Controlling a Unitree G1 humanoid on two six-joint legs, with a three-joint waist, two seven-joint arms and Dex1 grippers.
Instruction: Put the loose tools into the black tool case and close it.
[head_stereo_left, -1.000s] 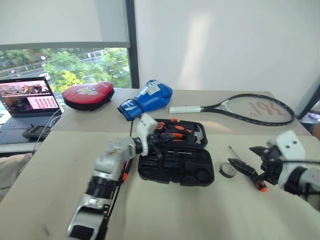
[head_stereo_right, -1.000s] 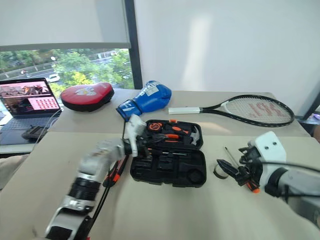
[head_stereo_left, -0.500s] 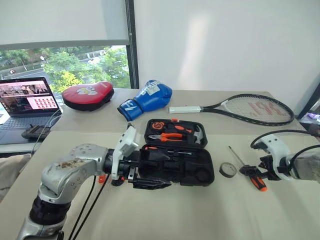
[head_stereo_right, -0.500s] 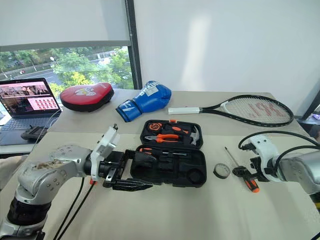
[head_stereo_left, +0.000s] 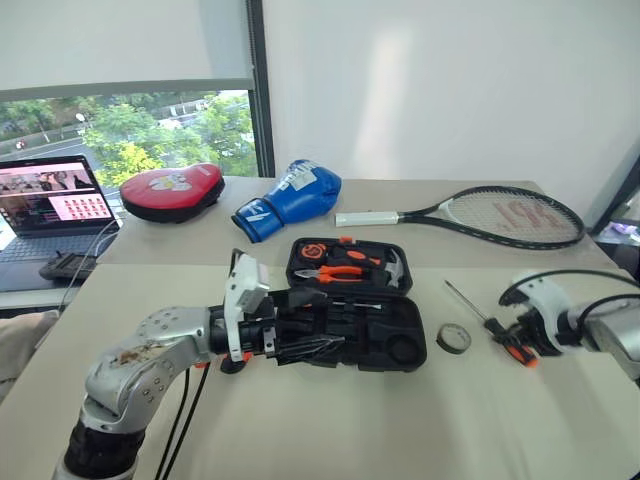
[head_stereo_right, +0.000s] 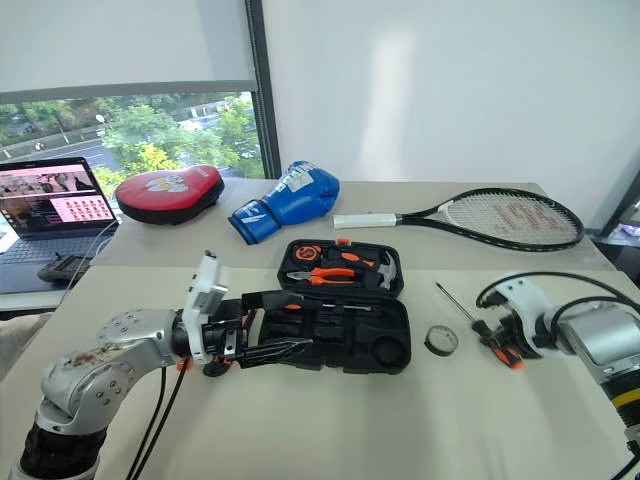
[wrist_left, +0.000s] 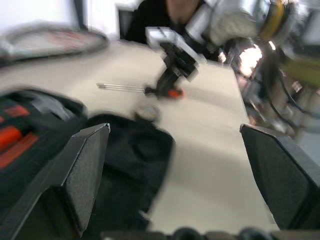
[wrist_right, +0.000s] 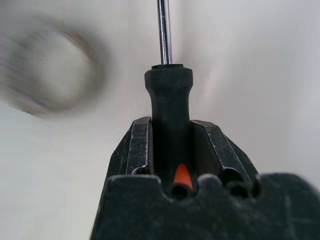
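gripping the handle of a screwdriver (head_stereo_right: 492, 340), the right gripper (head_stereo_right: 503, 333) has its two black fingers (wrist_right: 135, 150) pressed against the dark handle on either side, the steel shaft running straight on past the fingertips. the tool is held just off the beige table (head_stereo_right: 330, 420), to the right of the black tool case (head_stereo_right: 335, 312); its long axis slants from the handle near the robot up and to the left toward the far tip. the small grey tape roll (head_stereo_right: 441, 340) lies flat between the case and this screwdriver, just beside the shaft and apart from it. the right arm is by far the nearer to both; the coming move likely carries the screwdriver leftward over the roll to the case.

the left gripper (head_stereo_right: 268, 332) hangs level at the case's left end, its fingers spread wide and holding nothing, pointing across the near half.

the case lies open. its far half holds orange-handled pliers (head_stereo_right: 322, 277) and a hammer; the near half shows dark recesses, whose contents cannot be made out.
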